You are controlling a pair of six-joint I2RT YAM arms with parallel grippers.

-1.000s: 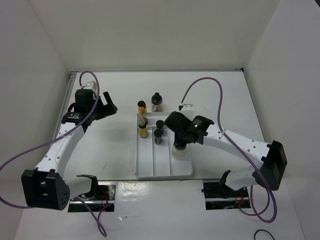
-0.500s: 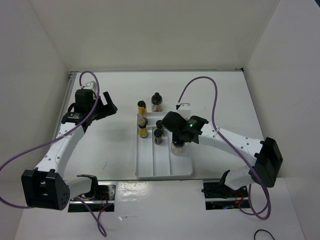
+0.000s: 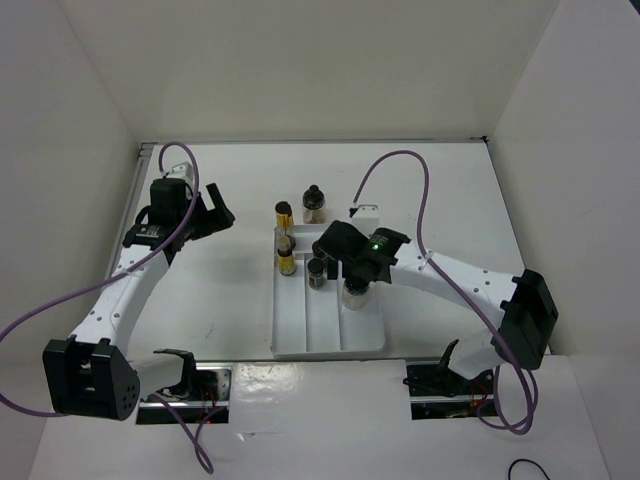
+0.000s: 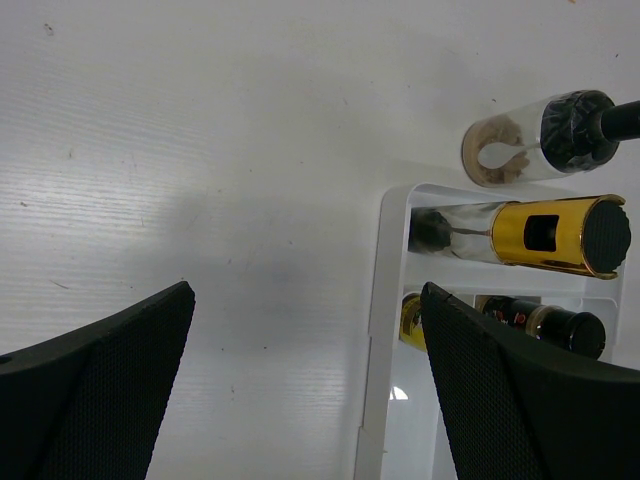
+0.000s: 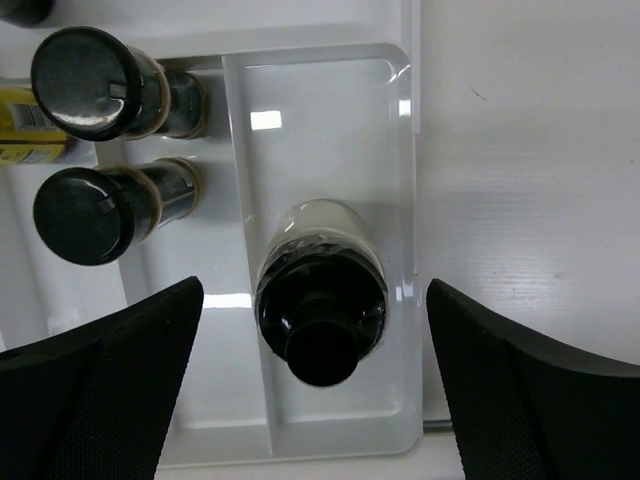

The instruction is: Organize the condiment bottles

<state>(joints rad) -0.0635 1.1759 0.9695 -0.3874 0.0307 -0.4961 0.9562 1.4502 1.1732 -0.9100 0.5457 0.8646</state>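
Observation:
A pale beige bottle (image 5: pixel 320 318) with a black cap stands upright in the right section of the white tray (image 5: pixel 405 150). My right gripper (image 5: pixel 313 290) hangs open over it, a finger on each side and clear of it. From above, that gripper (image 3: pixel 352 272) covers only the top of the bottle (image 3: pixel 354 296). Two dark-capped bottles (image 5: pixel 88 82) (image 5: pixel 88 215) stand in the middle section. One yellow bottle stands in the left section, another in the back section. One brown bottle (image 3: pixel 313 203) stands on the table behind the tray. My left gripper (image 3: pixel 215 212) is open over bare table, left of the tray.
The tray's left rim (image 4: pixel 378 330) runs to the right of my left gripper (image 4: pixel 305 290). White walls close in the table at the back and on both sides. Purple cables arc above both arms.
My right gripper has opened and let go of the pale bottle, after carrying it a little further back in the tray's right section. The left arm has not moved.

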